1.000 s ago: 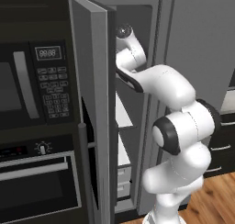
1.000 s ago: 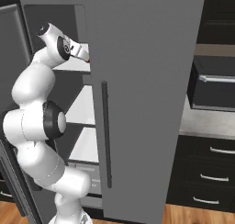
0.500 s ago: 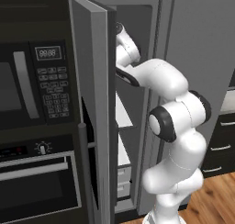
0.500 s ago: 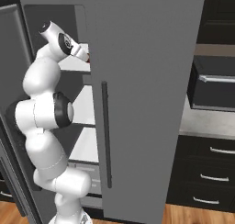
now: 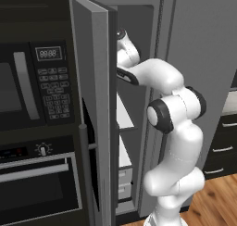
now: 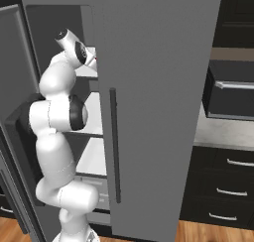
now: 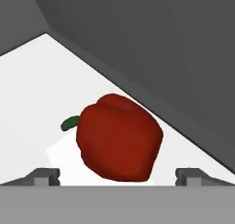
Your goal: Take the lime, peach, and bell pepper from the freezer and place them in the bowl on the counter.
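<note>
The bell pepper [image 7: 119,138] is lying on a white shelf [image 7: 41,85] inside the freezer [image 6: 59,32], its green stem pointing toward 9 o'clock in the hand view. It is sitting ahead of the two fingertips [image 7: 46,176], which are standing wide apart at about 7 and 5 o'clock; the gripper [image 7: 117,177] is spread open, and each tip is showing a clear gap from the red skin. Whether the pepper is touching anything but the shelf, I cannot tell.

Just beyond the pepper, toward 1 o'clock, the shelf's edge is meeting the grey inner wall [image 7: 160,44] along a diagonal line, so room on that side is tight. Toward 10 o'clock the shelf is running open and bare up to a corner.

In the left base view the arm [image 5: 171,123] is reaching in through the narrow gap between the open freezer door [image 5: 92,104] at 9 o'clock and the closed door [image 6: 158,112] at 3 o'clock. The black microwave [image 5: 28,81] and oven [image 5: 37,183] are standing beyond the open door. In the right base view the counter [image 6: 223,132] is lying at 3 o'clock.
</note>
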Tool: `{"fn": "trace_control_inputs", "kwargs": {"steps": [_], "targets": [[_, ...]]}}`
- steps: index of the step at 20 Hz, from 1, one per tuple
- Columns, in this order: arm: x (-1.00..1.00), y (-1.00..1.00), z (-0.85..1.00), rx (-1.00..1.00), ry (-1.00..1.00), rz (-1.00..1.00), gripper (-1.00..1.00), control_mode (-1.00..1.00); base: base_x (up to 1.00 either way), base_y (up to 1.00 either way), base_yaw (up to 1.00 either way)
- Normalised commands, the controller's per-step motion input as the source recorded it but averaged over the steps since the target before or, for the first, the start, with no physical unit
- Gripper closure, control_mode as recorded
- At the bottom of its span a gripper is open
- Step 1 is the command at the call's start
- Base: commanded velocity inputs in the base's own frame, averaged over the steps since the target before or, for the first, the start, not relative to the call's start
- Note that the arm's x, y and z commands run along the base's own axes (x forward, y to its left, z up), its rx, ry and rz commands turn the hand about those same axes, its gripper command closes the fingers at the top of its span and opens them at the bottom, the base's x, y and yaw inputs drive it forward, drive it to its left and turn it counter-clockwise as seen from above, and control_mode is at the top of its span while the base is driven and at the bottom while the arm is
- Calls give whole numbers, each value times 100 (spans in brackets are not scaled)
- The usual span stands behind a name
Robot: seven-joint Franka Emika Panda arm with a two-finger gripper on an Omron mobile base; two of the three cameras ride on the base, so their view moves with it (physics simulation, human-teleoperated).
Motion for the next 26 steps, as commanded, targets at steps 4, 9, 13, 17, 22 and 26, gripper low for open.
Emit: {"fn": "trace_control_inputs", "kwargs": {"steps": [4, 9, 13, 17, 22, 26], "targets": [[62, 0, 0, 0, 0, -7, -100, -100, 0, 0, 0], [71, 0, -16, 0, 0, -6, -100, -100, 0, 0, 0], [52, 0, -59, 0, 2, -4, 100, -100, 0, 0, 0], [8, 0, -13, -1, 0, 0, 100, -100, 0, 0, 0], [-67, 5, -3, 0, -5, 0, 100, -100, 0, 0, 0], [-100, 21, -37, 0, -31, 0, 100, -100, 0, 0, 0]]}}
